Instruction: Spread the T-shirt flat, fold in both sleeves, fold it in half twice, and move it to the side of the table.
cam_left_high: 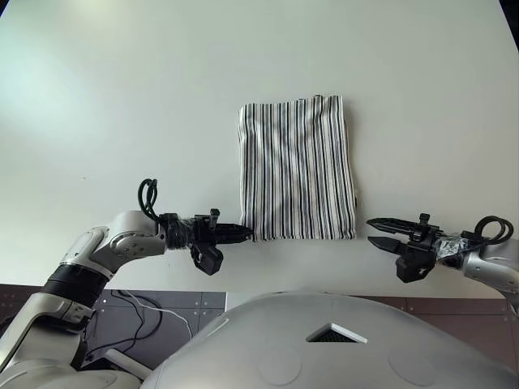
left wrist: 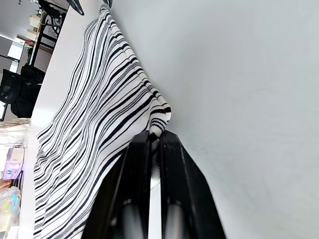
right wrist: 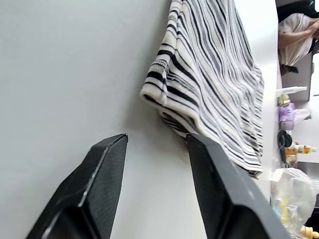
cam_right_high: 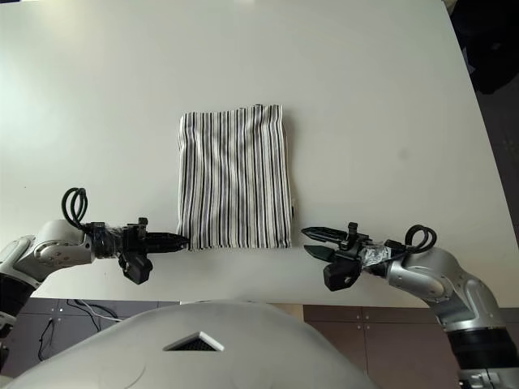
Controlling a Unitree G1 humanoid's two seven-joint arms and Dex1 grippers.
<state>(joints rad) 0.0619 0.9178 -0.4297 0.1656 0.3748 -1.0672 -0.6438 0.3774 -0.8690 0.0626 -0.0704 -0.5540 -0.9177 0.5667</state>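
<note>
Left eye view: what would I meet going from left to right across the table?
left gripper, shut on the cloth's near corner → T-shirt, folded and striped → right gripper, open, just clear of the cloth

The T-shirt [cam_left_high: 297, 170] is folded, so its top layer covers the layers under it. Its near left corner goes in between the fingers [left wrist: 137, 189] of my left gripper [cam_left_high: 243, 234], and the pinched bit is hidden there. In both wrist views, part of the T-shirt runs off the picture's edge. My right gripper [right wrist: 157, 137] sits beside the T-shirt's near right corner, with the backs of its fingers cut off. The small things far past the T-shirt are too blurry to tell.
</note>
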